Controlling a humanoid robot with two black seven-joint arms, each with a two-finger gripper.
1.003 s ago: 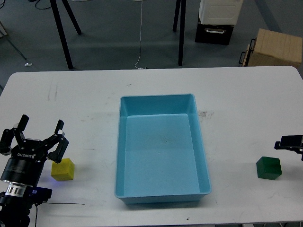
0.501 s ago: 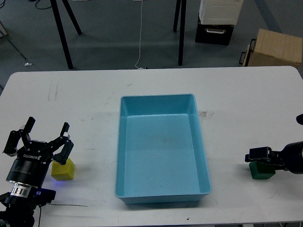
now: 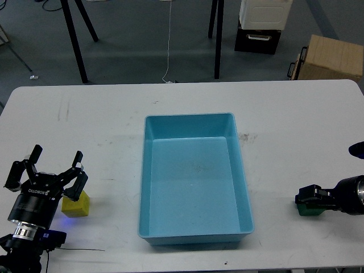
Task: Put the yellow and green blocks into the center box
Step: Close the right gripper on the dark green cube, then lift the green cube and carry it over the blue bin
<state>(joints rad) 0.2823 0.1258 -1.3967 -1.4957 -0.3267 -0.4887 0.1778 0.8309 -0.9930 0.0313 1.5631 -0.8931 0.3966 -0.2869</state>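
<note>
The yellow block (image 3: 77, 205) lies on the white table at the front left, partly covered by my left gripper (image 3: 52, 169). That gripper is open, its fingers spread just above and to the left of the block. The green block (image 3: 309, 210) lies at the front right, mostly hidden under my right gripper (image 3: 310, 197). That gripper is dark and lies right at the block, so I cannot tell whether its fingers are open or closed. The light blue box (image 3: 188, 118) stands empty in the middle of the table.
The table's front edge (image 3: 187, 268) is close below both blocks. Beyond the table's far edge, black tripod legs (image 3: 75, 42), a hanging white cable (image 3: 169, 40), a black-and-white case (image 3: 259, 25) and a cardboard box (image 3: 333, 57) stand on the floor.
My right arm has come in from the right edge and now covers most of the green block. My left gripper has shifted slightly right and lower, closer over the yellow block.
</note>
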